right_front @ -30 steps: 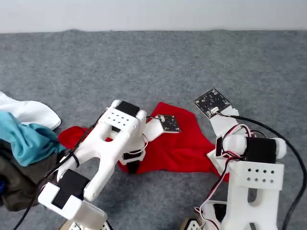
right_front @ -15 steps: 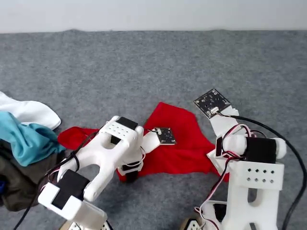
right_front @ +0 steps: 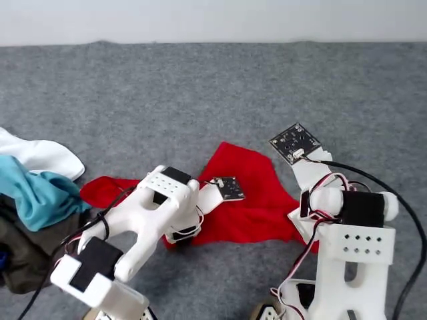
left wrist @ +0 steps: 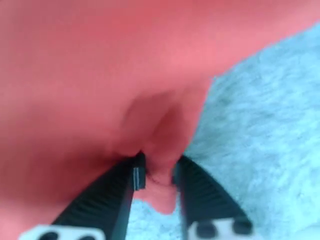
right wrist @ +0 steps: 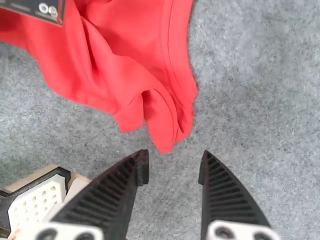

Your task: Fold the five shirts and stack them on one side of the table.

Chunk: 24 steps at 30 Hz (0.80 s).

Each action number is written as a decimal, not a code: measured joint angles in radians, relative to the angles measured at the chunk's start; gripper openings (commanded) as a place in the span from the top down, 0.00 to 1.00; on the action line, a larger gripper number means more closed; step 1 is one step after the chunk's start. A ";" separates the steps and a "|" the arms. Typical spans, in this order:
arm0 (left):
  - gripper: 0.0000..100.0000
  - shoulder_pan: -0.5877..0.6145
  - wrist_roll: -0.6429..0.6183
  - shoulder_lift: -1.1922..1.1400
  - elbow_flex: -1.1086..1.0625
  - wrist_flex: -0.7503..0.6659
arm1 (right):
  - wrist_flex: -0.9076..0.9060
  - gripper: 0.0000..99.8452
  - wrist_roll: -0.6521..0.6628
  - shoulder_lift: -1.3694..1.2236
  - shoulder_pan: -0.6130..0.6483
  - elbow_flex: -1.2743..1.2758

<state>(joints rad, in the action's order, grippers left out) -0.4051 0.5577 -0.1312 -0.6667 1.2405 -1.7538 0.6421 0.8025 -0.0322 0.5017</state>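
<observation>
Red shirt (right_front: 247, 197): it lay crumpled and unfolded on the grey table (right_front: 200, 93), close to the edge where my two arms were mounted and about midway along that edge. It sat between the left arm (right_front: 150, 217) and the right arm (right_front: 343, 230). One red sleeve (right_front: 100, 189) ran out toward the table's left edge.

Left gripper (left wrist: 157, 172): in the left wrist view I saw its jaws nearly closed, pinching a raised fold of the red shirt's fabric between them. A small lobe of cloth bulged out past the fingertips. Grey table showed beside the hem.

Right gripper (right wrist: 172, 167): in the right wrist view its jaws stood well apart and held nothing. It was over bare table, with a doubled-over corner of the red shirt just ahead of the fingertips and apart from them.

Pile at the table's left edge: a white shirt (right_front: 37, 153) was farthest from the arms, a teal shirt (right_front: 37, 193) came next, and a dark olive garment (right_front: 27, 260) was nearest them. The three overlapped. The red sleeve's tip lay just beside the teal shirt; I could not tell whether they touched.
</observation>
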 measured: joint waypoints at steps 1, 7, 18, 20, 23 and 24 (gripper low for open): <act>0.99 0.000 0.000 -0.015 0.014 0.009 | 0.000 0.83 0.000 0.000 0.000 0.000; 0.99 0.000 -0.023 0.003 0.032 0.040 | 0.000 0.83 0.000 0.000 0.000 0.000; 0.99 0.115 -0.064 0.608 0.032 0.322 | 0.000 0.83 0.000 0.000 0.000 0.000; 0.99 0.192 -0.063 0.721 0.032 0.381 | 0.000 0.83 0.000 0.000 0.000 0.000; 0.99 0.319 -0.006 0.847 0.032 0.439 | -0.002 0.83 0.000 0.000 0.000 0.000; 0.99 0.359 0.017 0.875 0.032 0.451 | -0.002 0.83 0.000 0.000 0.000 0.000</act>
<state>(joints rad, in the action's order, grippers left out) -0.0460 0.5746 0.7434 -0.6345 1.6916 -1.7553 0.6421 0.8025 -0.0322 0.5017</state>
